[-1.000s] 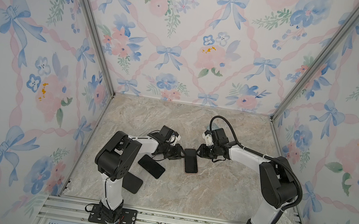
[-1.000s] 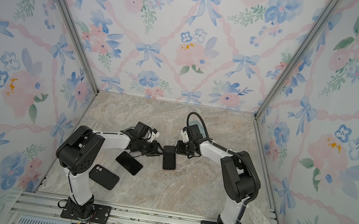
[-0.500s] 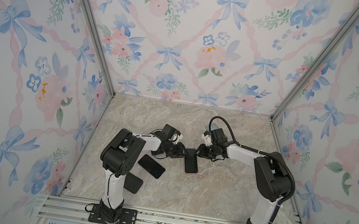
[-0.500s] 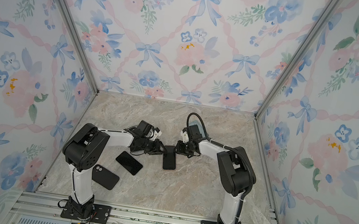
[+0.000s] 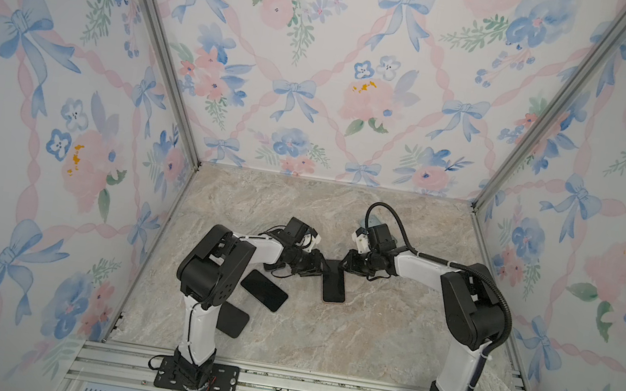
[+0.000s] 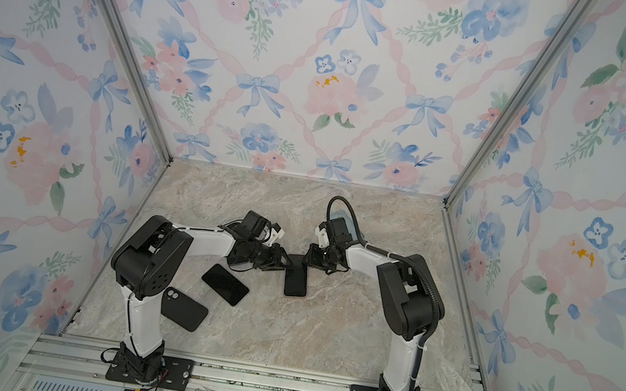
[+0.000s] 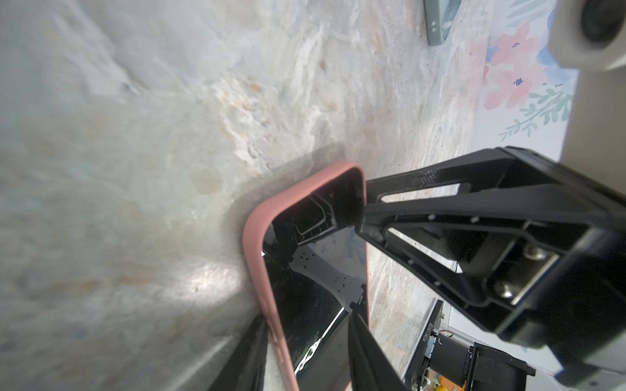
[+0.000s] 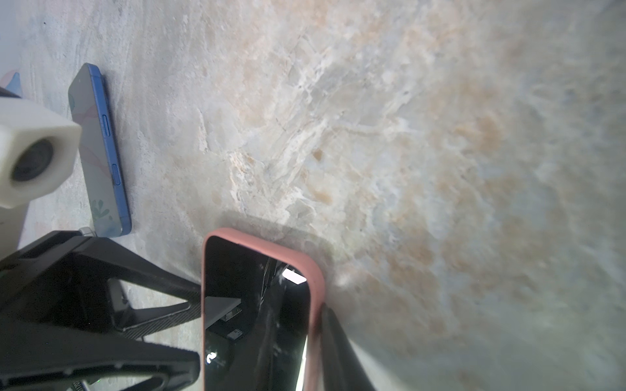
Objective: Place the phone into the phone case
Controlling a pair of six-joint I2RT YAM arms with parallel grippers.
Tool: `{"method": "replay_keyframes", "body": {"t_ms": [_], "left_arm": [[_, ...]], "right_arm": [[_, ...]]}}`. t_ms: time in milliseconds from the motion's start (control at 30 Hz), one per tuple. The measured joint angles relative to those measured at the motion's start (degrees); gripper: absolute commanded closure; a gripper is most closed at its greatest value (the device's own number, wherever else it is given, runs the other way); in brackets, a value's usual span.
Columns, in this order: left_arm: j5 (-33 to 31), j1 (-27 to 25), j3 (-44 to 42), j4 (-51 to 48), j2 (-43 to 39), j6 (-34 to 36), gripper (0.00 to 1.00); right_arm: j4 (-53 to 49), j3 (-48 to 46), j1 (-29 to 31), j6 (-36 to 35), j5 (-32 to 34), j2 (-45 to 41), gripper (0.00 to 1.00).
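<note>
The phone (image 5: 333, 288), its dark screen up, lies within the pink phone case (image 7: 257, 257) on the marble floor in both top views. My left gripper (image 5: 323, 267) comes in from the left at its far end. It is part open across the case's edge, one finger (image 7: 247, 355) outside the pink rim and the other on the screen side. My right gripper (image 5: 345, 262) comes from the right and pinches the far corner of the case (image 7: 363, 210). One of its fingers (image 8: 335, 348) presses the pink edge (image 8: 315, 291); the other is hidden.
A blue phone (image 5: 263, 290) lies face up to the left of the cased one. A black case (image 6: 183, 309) lies near the left arm's base. A grey-green case (image 7: 440, 20) lies behind my right wrist. Flowered walls close in three sides.
My right gripper has closed a little further on the case's far corner. The left arm's elbow has swung slightly toward the middle. The cased phone has stayed in place.
</note>
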Motion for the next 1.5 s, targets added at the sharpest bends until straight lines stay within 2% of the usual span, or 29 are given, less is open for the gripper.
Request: {"method": "replay_keyframes", "body": {"t_ms": [333,767,1233,1333,1500], "left_arm": [[0.07,-0.15,0.7,-0.42,0.46,0.0,0.59],[0.04,-0.15,0.7,-0.44,0.46,0.0,0.59],[0.04,-0.15,0.7,-0.44,0.46,0.0,0.59],[0.02,-0.15,0.7,-0.44,0.46,0.0,0.59],[-1.14,-0.44,0.33,-1.14,-0.44,0.02,0.58]], "right_arm": [[0.13,0.0,-0.26,0.87,0.13,0.22,0.83],[0.2,0.0,-0.37,0.9,0.44,0.17,0.88],[1.22,0.31,0.17,1.05,3.65,0.11,0.91],[0.57,0.81,0.7,1.05,5.05,0.07,0.88],[-5.2,1.38,3.26,1.25,9.57,-1.88,0.69]]}}
